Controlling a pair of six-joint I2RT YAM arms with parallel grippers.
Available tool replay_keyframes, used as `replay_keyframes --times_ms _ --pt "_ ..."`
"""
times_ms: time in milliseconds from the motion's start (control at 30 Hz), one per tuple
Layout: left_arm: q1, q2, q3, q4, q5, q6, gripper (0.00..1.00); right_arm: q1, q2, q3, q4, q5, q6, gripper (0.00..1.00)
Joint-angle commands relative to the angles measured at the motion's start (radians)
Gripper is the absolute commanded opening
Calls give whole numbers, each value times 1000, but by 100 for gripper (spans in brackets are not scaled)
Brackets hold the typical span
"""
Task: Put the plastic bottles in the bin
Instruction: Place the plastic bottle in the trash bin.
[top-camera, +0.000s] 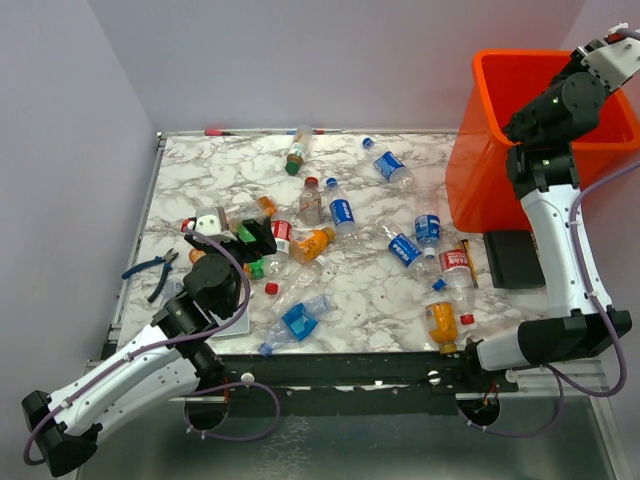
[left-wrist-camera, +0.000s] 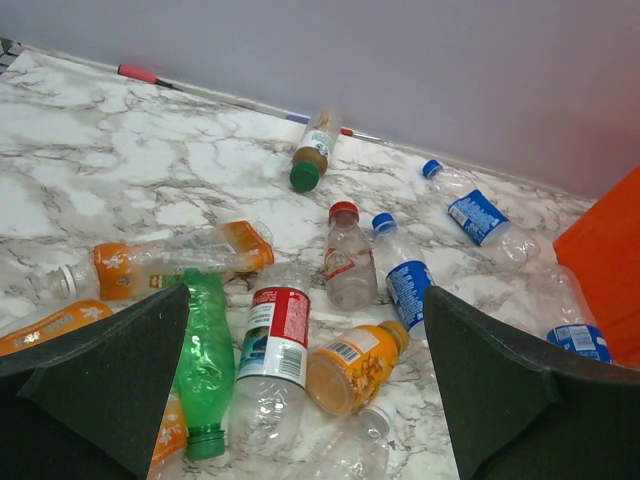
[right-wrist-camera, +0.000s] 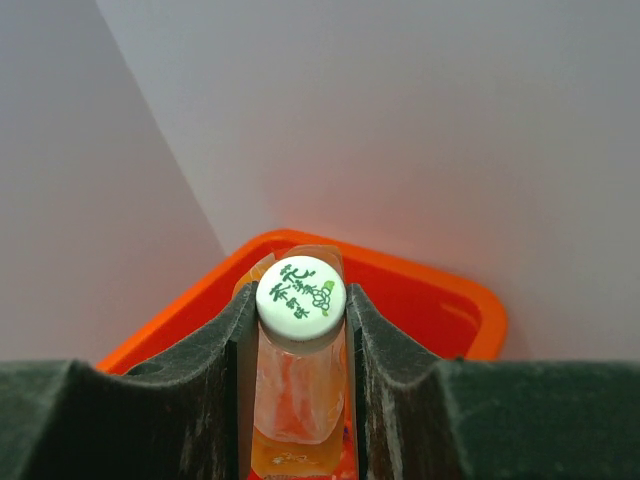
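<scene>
Several plastic bottles lie scattered on the marble table (top-camera: 200, 170). My left gripper (top-camera: 252, 240) hovers open over a cluster at the left. Between its spread fingers (left-wrist-camera: 305, 300) lie a green bottle (left-wrist-camera: 205, 360), a clear red-labelled bottle (left-wrist-camera: 272, 350) and an orange bottle (left-wrist-camera: 352, 365), none of them touched. The orange bin (top-camera: 480, 180) stands at the back right. My right gripper (top-camera: 612, 50) is raised above the bin (right-wrist-camera: 440, 300). In the wrist view it (right-wrist-camera: 301, 310) is shut on a clear bottle (right-wrist-camera: 300, 385) with a white cap, which hangs over the bin's inside.
Blue-handled pliers (top-camera: 150, 270) lie at the table's left edge. A black pad (top-camera: 513, 258) sits in front of the bin. A crushed blue-labelled bottle (top-camera: 300, 318) lies near the front. Walls close in the left, back and right.
</scene>
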Motion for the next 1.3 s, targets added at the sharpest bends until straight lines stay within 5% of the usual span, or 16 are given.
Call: replay_keyframes --times_ms 0,300,500,700,833,1033,1267 --pt "0 2 10 -18 3 6 99 -69 8 -34 -199 3 230 0" --pt "0 5 9 -29 27 1 99 -123 -5 -107 -382 -107 423 3" --pt "0 9 8 -41 34 -2 99 -123 -24 -87 -421 -188 428 57" --pt "1 12 9 -43 39 -2 99 -123 -51 30 -545 -316 511 97" --pt "0 18 10 -45 48 -3 99 -96 -104 101 -612 -497 567 100" --pt "0 44 13 -54 60 -3 99 12 -203 33 -642 -1001 627 100" --pt "-7 121 51 -131 100 -29 99 284 -300 -361 -620 -1269 666 100"
